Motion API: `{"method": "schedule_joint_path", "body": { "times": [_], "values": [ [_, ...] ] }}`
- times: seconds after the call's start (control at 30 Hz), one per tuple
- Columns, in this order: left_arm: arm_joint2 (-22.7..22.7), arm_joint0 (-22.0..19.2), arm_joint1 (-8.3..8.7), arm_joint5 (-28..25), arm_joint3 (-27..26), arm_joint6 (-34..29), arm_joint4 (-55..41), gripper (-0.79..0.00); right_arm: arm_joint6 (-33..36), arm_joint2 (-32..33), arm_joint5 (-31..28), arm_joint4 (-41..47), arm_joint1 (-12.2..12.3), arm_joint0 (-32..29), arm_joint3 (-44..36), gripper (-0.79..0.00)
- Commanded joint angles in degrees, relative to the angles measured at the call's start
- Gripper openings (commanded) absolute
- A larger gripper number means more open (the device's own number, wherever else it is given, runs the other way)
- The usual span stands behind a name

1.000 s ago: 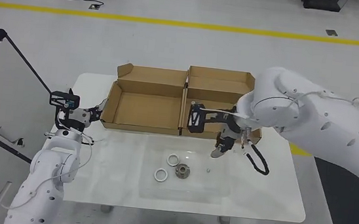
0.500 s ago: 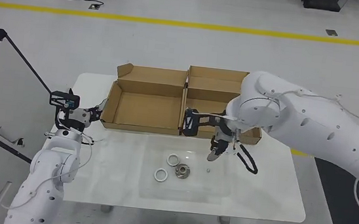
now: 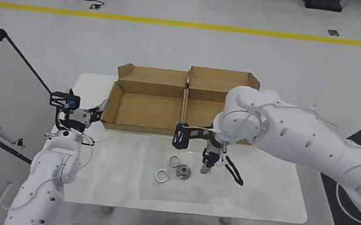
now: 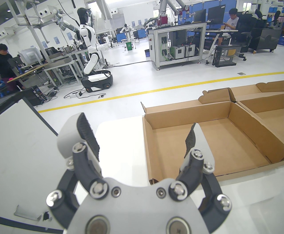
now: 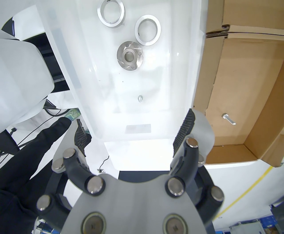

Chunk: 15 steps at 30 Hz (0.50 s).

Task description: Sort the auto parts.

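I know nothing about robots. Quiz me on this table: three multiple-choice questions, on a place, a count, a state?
1. Where is the flanged disc? A in the clear tray; B on the floor; C on a chair.
2. How many metal rings lie in the tray? A one; B two; C four.
3. The right gripper is: A shut on a ring; B open, empty; C shut, empty.
Answers: A, it lies inside the tray; B, two sit beside the disc; B, its fingers stand apart, nothing between.
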Motion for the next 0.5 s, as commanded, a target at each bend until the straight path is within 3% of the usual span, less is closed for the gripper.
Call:
{"method": "schedule_joint_path", "body": {
  "times": [0.0,0.37,0.47],
  "values": [
    [0.0,0.0,0.0,0.0,0.0,0.0,0.0,0.0,1.3,0.0,0.0,-0.6,-0.4,-0.6,0.1,0.0],
    [0.0,0.0,0.0,0.0,0.0,0.0,0.0,0.0,3.6,0.0,0.9,-2.1,-2.1,-3.6,1.9,0.0],
    [0.0,0.0,0.0,0.0,0.0,0.0,0.0,0.0,3.6,0.0,1.3,-2.2,-2.3,-4.3,2.1,-0.034]
  ]
}}
